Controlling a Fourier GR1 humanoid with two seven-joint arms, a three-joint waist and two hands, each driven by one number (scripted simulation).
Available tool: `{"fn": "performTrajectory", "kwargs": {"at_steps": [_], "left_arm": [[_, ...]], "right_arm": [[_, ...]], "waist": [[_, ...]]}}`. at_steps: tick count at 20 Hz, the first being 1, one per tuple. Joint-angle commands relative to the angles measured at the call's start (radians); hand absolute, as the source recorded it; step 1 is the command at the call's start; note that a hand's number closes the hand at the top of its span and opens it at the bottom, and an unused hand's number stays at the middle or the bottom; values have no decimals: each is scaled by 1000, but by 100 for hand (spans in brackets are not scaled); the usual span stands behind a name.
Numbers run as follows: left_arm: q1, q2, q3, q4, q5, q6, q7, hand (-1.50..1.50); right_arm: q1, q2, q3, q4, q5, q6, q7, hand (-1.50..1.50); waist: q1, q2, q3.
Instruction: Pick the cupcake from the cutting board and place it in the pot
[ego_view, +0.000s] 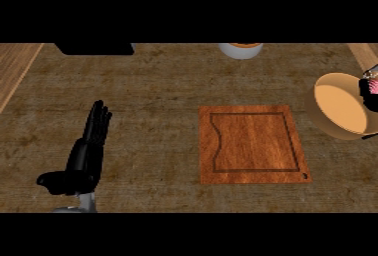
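Cupcake (373, 86), visible as a pink-and-white sliver at the frame's right edge, is held in the curled black fingers of the right hand (365, 93), just by the upper right rim of the pot (334, 131); the frame edge cuts off most of both. Cutting board (255, 145) lies right of centre, near the pot but apart from it. Left hand (81, 160), lower left, rests open, fingers straight and pointing up the frame.

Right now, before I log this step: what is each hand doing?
Left hand: open, holding nothing.
Right hand: closed on the cupcake, by the pot, mostly cut off at the view's edge.
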Motion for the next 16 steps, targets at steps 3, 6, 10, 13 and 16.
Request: {"fn": "performTrajectory", "kwargs": {"at_steps": [3,6,10,13,16], "left_arm": [[33,1,0,-20,17,-27,-9,0],[-6,-3,11,2,-1,-2,14,0],[-35,49,65,7,46,-59,16,0],[21,25,25,7,16,-50,-26,0],[68,0,-3,-5,17,-54,-68,0]], "right_arm": [[-94,-69,-23,357,-2,-95,-145,150],[-103,-105,-36,487,-23,-86,-218,150],[-174,-96,16,694,59,-172,-236,150],[-176,-123,-5,857,74,-218,-280,150],[-228,-188,-1,922,119,-116,-150,150]], "waist": [[10,2,0],[6,2,0],[15,5,0],[19,6,1],[26,6,0]]}}
